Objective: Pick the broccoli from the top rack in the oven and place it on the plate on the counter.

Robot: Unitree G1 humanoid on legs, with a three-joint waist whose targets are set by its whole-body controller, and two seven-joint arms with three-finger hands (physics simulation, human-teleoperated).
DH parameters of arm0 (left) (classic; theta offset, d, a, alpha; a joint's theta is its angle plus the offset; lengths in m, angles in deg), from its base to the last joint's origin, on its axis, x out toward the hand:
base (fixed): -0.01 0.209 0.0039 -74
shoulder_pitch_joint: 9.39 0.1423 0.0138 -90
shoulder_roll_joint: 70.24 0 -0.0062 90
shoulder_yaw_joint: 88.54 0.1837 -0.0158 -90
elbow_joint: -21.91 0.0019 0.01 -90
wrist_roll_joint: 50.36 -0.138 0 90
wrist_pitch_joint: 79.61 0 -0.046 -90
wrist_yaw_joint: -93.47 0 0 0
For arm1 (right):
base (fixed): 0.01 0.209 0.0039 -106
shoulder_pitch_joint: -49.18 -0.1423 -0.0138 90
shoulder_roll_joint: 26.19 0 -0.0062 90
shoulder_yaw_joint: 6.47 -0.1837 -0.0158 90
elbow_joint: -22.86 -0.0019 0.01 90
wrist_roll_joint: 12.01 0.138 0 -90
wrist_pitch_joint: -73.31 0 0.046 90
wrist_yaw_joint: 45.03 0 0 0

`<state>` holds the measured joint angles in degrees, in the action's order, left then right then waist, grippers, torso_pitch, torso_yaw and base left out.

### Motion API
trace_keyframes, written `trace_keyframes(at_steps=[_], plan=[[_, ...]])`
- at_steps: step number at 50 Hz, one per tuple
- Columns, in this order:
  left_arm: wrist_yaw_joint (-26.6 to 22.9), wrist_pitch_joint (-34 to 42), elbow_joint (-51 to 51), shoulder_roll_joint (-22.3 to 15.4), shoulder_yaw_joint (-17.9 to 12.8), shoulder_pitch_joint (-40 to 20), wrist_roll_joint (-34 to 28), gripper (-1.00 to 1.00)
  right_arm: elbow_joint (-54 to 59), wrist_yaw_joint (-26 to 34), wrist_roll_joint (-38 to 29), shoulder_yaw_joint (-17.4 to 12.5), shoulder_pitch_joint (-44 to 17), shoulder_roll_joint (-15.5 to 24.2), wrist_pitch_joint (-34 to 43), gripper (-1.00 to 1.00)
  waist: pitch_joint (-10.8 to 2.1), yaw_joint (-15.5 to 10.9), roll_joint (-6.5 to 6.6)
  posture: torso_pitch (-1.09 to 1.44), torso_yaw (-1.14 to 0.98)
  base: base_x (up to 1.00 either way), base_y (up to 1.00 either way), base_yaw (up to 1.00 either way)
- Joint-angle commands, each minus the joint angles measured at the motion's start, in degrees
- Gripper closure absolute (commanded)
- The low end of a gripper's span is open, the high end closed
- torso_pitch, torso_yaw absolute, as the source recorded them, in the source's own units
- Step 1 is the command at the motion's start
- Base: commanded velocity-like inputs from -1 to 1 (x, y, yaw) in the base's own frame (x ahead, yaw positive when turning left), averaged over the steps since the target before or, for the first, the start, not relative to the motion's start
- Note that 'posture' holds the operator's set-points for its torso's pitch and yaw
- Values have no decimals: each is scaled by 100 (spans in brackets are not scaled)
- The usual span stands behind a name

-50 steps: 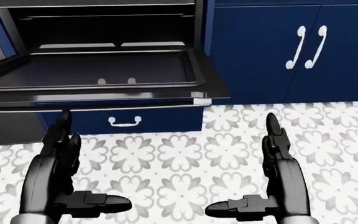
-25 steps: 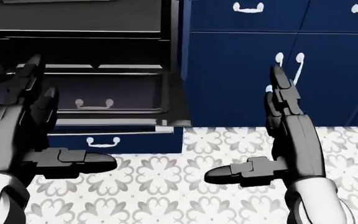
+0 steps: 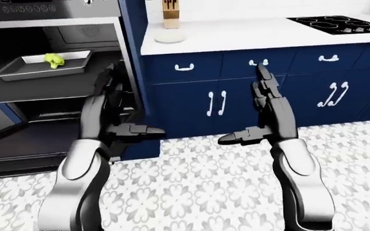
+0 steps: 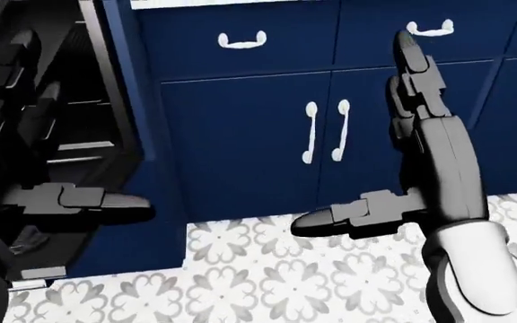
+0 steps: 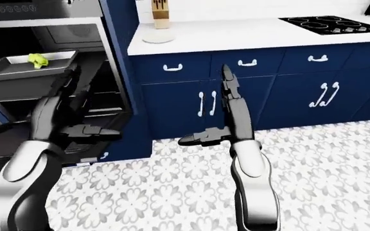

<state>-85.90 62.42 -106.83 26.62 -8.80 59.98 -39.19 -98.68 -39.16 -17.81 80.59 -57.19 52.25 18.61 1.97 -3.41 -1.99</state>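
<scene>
The broccoli (image 3: 54, 60) is seen lying on a grey baking tray (image 3: 18, 70) on the top rack of the open oven (image 3: 50, 38), at the upper left of the left-eye view. Both the left hand (image 3: 111, 113) and the right hand (image 3: 262, 113) are held up empty, fingers spread wide, well apart from the broccoli. A round white plate (image 3: 170, 36) is set on the white countertop (image 3: 249, 31) just below a knife block (image 3: 171, 12).

Cooktop (image 3: 339, 24) cut by right edge, plate (image 3: 170, 37) small (contents indiscernible), oven (image 3: 50, 29) cropped left
</scene>
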Motion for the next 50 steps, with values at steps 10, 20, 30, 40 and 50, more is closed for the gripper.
trace_keyframes(at_steps=[10, 20, 30, 40, 50], plan=[[-14, -109, -121, -66, -109, 21, 115, -100, -325, 194, 227, 20, -142, 22, 153, -100, -4, 172, -71, 0, 0, 26, 12, 60], [8, 39, -277, -149, -265, 33, 263, -100, -306, 261, 137, 129, -367, -9, 336, -100, -64, 28, 420, 0, 0, 2, 0, 100], [21, -40, -170, -205, -265, -7, 293, -100, -261, 353, 63, 122, -563, 5, 463, -100, -76, 225, -252, 0, 0, 2, 0, 100], [46, 20, -210, -188, -178, -16, 225, -100, -434, 492, 55, 19, -666, 138, 782, -100, -107, 248, 174, 0, 0, 2, 0, 100], [-47, 304, -85, -236, -58, -304, 30, -100, -469, 617, 137, -216, -1223, 402, 1481, -100, -208, 69, 557, 0, 0, 2, 0, 100]])
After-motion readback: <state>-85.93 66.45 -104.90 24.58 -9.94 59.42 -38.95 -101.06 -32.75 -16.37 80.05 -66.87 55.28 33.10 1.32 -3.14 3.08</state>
